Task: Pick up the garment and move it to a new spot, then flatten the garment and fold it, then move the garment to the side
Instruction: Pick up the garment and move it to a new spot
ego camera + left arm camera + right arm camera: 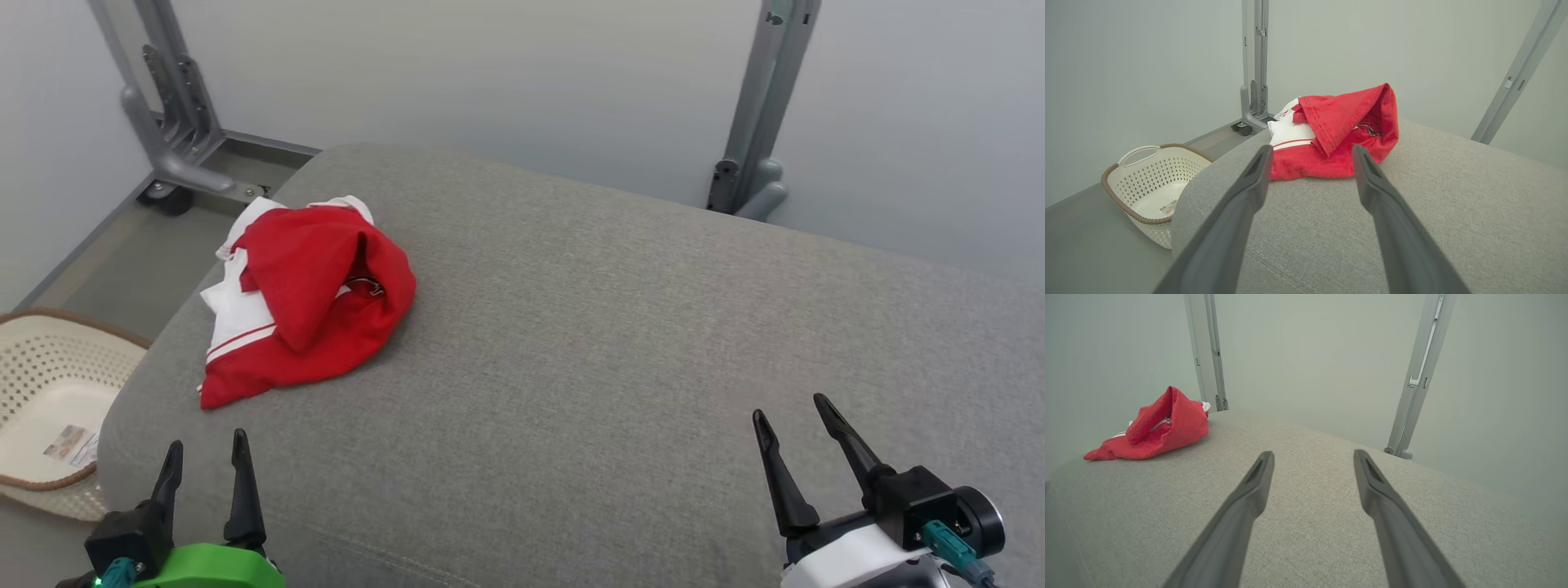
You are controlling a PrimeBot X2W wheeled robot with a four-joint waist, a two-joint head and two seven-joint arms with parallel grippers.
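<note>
Left gripper: fingers spread, empty, at near left edge of grey cushion. Right gripper: likewise spread, empty, near right. Garment, red and white: crumpled heap, cushion's far left, beyond left gripper. Basket: floor, left.

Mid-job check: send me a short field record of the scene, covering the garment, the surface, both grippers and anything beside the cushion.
garment: red and white, crumpled in a heap, not flattened
surface: grey fabric cushion, garment on its far left part
left gripper: open, holding nothing, short of the garment
right gripper: open, holding nothing, over the cushion's right side
basket: cream, perforated, on the floor left of the cushion
stage: garment not yet picked up
</note>
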